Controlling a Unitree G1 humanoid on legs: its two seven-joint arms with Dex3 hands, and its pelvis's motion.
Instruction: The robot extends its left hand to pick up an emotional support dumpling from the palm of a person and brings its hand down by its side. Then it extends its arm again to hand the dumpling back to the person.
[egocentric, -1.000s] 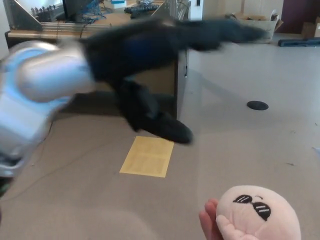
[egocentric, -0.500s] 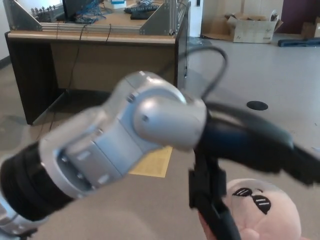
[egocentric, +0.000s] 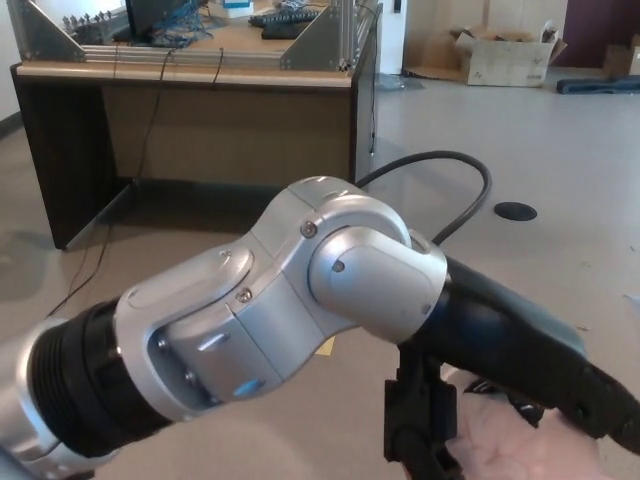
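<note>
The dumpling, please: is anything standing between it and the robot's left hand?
Nothing visible does. The left hand lies right over the dumpling and covers most of it; it has not gripped yet.

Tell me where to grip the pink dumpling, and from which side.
Take the dumpling across its rounded sides, from above, probably: it looks like a soft dome with no handle, its underside is out of sight, and the left hand hangs right over its top.
</note>
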